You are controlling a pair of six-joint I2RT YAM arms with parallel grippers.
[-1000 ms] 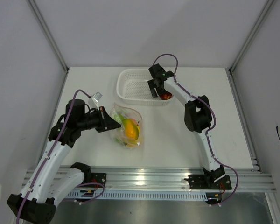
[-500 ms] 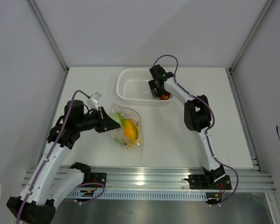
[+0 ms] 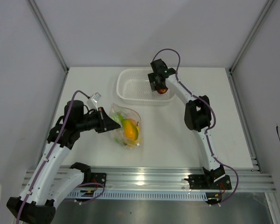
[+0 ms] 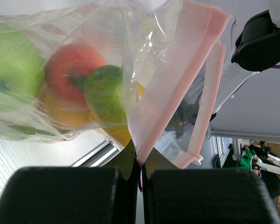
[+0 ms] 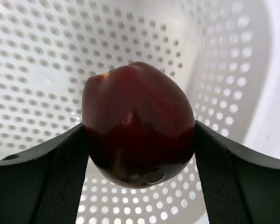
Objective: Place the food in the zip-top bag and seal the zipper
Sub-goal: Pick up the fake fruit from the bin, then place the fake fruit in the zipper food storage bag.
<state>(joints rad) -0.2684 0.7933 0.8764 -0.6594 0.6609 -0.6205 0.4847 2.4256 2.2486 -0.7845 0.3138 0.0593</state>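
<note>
The clear zip-top bag [image 3: 126, 128] lies mid-table with a green apple [image 4: 9, 70], a peach [image 4: 67, 65], a mango [image 3: 130, 129] and other food inside. Its pink zipper strip [image 4: 177, 79] stands open. My left gripper [image 3: 113, 124] is shut on the bag's pink edge, as the left wrist view [image 4: 141, 175] shows. My right gripper [image 3: 161, 89] is shut on the dark red apple [image 5: 137, 123] and holds it above the floor of the white perforated basket [image 3: 130, 86].
The basket [image 5: 46, 56] stands at the back middle of the white table [image 3: 177, 140]. Grey walls close in the left, right and back sides. An aluminium rail [image 3: 144, 179] runs along the near edge.
My right gripper has lifted the dark red apple and moved it a little toward the back of the basket. The left arm and the bag have not moved.
</note>
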